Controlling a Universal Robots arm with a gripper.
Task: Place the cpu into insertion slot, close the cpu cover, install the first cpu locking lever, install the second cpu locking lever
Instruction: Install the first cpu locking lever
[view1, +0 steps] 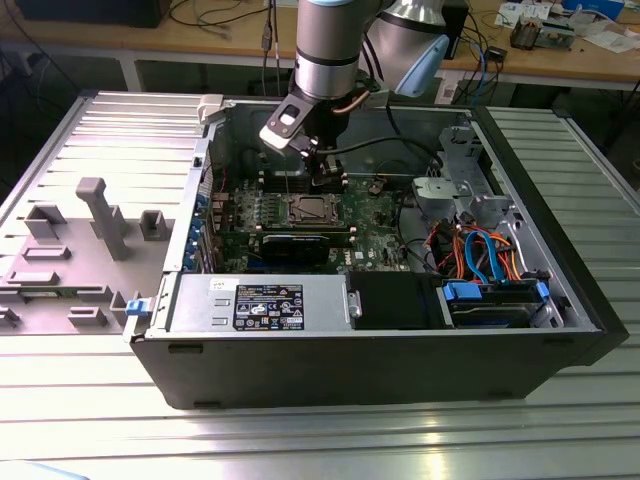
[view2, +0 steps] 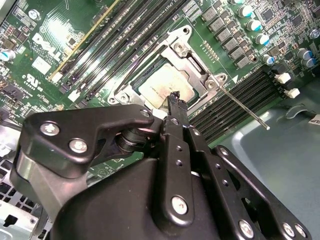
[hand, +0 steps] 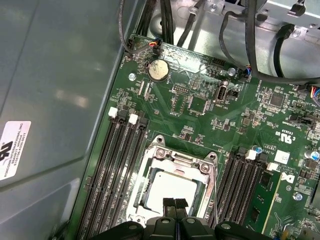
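The cpu (hand: 172, 192) lies flat in the insertion slot (view1: 305, 210) on the green motherboard, its silvery top showing. The cpu cover (hand: 176, 161), a silver frame, lies down around the chip (view2: 162, 86). In the second wrist view a thin locking lever (view2: 245, 107) sticks out sideways from the socket's corner over the memory slots. My gripper (hand: 175, 204) hovers just above the chip's edge, its black fingertips (view2: 174, 96) pressed together and holding nothing. In the exterior view the gripper (view1: 322, 178) hangs inside the open computer case, slightly behind the socket.
Long memory slots (hand: 115, 165) run along both sides of the socket. A black graphics card (view1: 300, 245) sits in front of it, and the power supply box (view1: 260, 305) lies along the case's front wall. Cable bundles (view1: 480, 250) fill the exterior view's right.
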